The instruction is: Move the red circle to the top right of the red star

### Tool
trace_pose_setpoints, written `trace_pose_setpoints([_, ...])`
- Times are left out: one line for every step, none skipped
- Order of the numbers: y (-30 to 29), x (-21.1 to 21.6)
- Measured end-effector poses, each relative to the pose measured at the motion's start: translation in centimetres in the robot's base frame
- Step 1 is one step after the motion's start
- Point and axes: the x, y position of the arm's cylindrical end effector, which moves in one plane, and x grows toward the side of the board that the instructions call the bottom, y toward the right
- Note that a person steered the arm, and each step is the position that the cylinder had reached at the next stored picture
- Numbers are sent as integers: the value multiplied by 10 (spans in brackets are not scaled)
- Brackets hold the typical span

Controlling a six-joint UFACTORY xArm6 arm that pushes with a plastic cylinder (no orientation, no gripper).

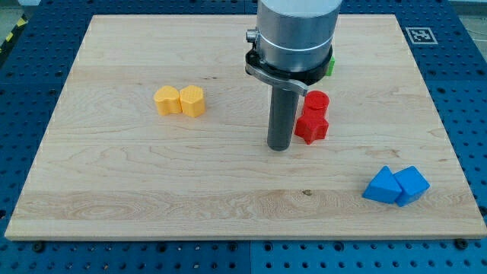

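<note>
The red star (311, 127) is the landmark here, sitting a little to the view's right of the wooden board's (114, 190) middle. The red circle (317, 100) stands touching it on its upper side, only slightly toward the view's right, so it looks nearly placed but more above than up-and-right.

There is no gripper to open or close; the arm ends in a plain dark rod holding nothing. My tip (279, 148) rests on the board just to the view's left of the star, close to its lower left edge; whether it touches I cannot tell.

The risk, as I see it, is that the star lies between the tip and the circle. A push to the view's right from here would shove the star first, carry both reds along, and spoil the landmark itself. Because the two touch, even a clean nudge on the circle may drag the star.

A green block (331, 65) peeks out behind the arm, above the circle; pushing upward could jam against it. Two yellow blocks (180, 100) lie well to the star's left, two blue blocks (396, 185) below and to its right, both clear of trouble.
</note>
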Motion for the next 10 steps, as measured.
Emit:
trace_pose_setpoints([0,-10])
trace_pose_setpoints([0,-10])
trace_pose_setpoints([-7,-11])
trace_pose_setpoints([-7,-11])
trace_pose_setpoints([-7,-15])
trace_pose_setpoints([-8,-38])
trace_pose_setpoints([-9,-57])
trace_pose_setpoints([23,-77])
trace_pose_setpoints([60,-77])
trace_pose_setpoints([68,-81])
